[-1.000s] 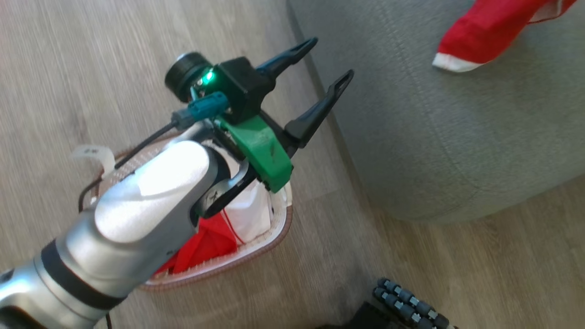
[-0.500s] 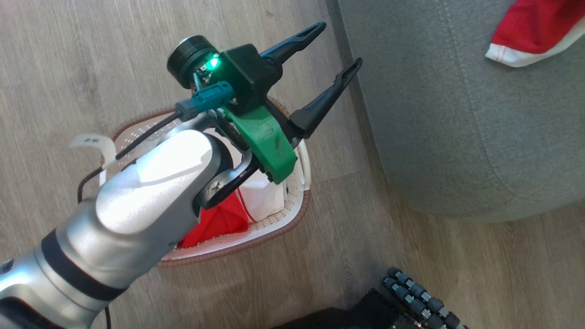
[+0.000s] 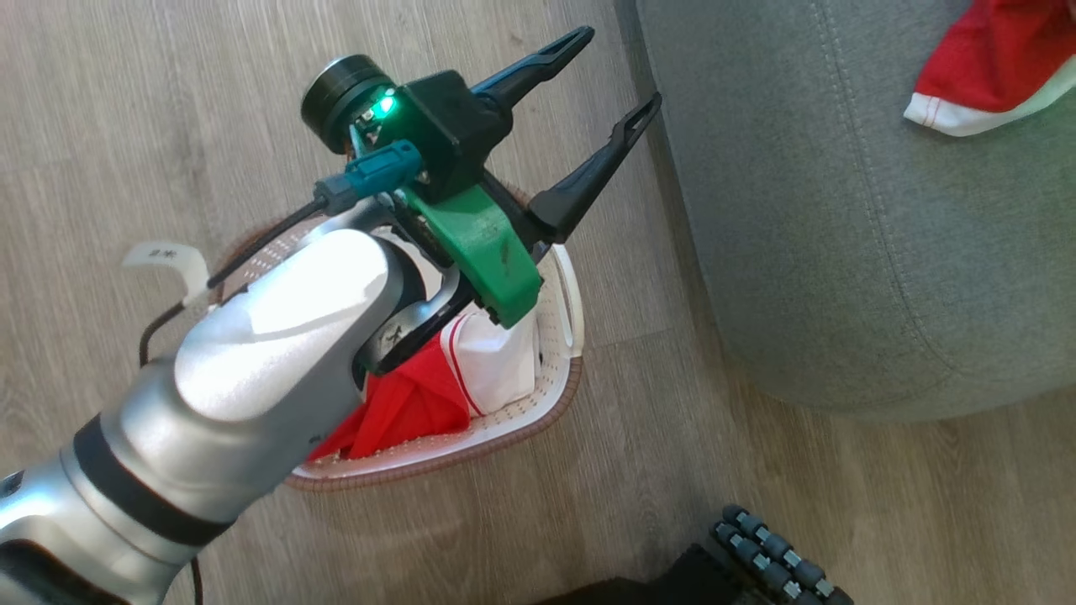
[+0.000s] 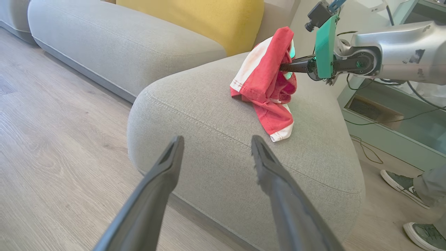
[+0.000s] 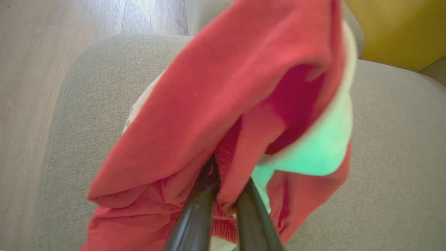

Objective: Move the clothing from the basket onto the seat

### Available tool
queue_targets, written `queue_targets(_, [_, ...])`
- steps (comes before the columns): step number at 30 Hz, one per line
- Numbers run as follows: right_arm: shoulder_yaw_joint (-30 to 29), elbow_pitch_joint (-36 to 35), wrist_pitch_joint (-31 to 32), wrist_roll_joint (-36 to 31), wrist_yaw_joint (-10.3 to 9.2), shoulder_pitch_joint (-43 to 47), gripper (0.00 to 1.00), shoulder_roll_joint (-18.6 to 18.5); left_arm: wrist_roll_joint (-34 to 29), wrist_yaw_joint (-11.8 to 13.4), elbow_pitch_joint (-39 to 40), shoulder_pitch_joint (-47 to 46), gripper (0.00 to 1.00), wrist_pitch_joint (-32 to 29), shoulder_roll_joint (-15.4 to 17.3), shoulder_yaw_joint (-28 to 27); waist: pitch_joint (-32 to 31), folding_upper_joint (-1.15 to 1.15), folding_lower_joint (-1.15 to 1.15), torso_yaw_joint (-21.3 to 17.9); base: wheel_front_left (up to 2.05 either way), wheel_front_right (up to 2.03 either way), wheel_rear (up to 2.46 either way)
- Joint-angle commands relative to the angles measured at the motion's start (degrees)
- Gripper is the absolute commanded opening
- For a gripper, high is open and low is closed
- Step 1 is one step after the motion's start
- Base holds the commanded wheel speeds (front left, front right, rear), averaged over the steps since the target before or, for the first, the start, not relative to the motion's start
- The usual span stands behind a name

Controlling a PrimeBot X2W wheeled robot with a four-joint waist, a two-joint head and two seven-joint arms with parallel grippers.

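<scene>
While the left end effector [image 3: 618,69] is hovering wide open above the basket [image 3: 513,428], where red-and-white clothing [image 3: 420,403] is lying, the right end effector [image 5: 226,190] is pinching a red garment [image 4: 264,76] draping onto the seat [image 4: 209,115].

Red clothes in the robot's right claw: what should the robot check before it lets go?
1. Right gripper shut on the red garment: ok.
2. Garment over the seat: ok, its lower end lies on the cushion.
3. Left gripper open and empty: ok, held near the basket.
4. Basket emptied: not ok, red and white clothes lie inside.
5. Person's shoes far enough from the arms: cannot tell.
</scene>
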State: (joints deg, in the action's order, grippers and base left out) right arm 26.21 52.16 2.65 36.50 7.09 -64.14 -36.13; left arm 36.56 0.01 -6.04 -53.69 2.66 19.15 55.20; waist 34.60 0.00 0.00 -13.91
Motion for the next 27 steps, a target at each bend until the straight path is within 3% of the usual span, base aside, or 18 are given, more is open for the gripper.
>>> queue_targets(1, [0.37,-1.05,0.31,0.59,0.40,0.31,1.00,-2.31,0.47,0.10,1.41,-1.24,1.00,0.55,0.14,-1.64,-0.60,0.00,0.00,-0.08,0.00,0.00,0.00])
queue_targets(14, [8.79,-4.47,0.43,6.48,0.40,2.51,1.00,-4.94,2.22,0.57,-0.40,2.06,1.00,3.18,0.17,-1.78,-9.20,0.00,0.00,-1.34,0.00,0.00,0.00])
queue_targets(27, [10.81,-12.58,-7.05,10.71,0.40,6.02,1.00,-8.44,5.12,2.71,-1.78,8.25,1.00,7.58,1.12,-3.64,-20.34,0.00,0.00,-0.22,0.00,0.00,0.00])
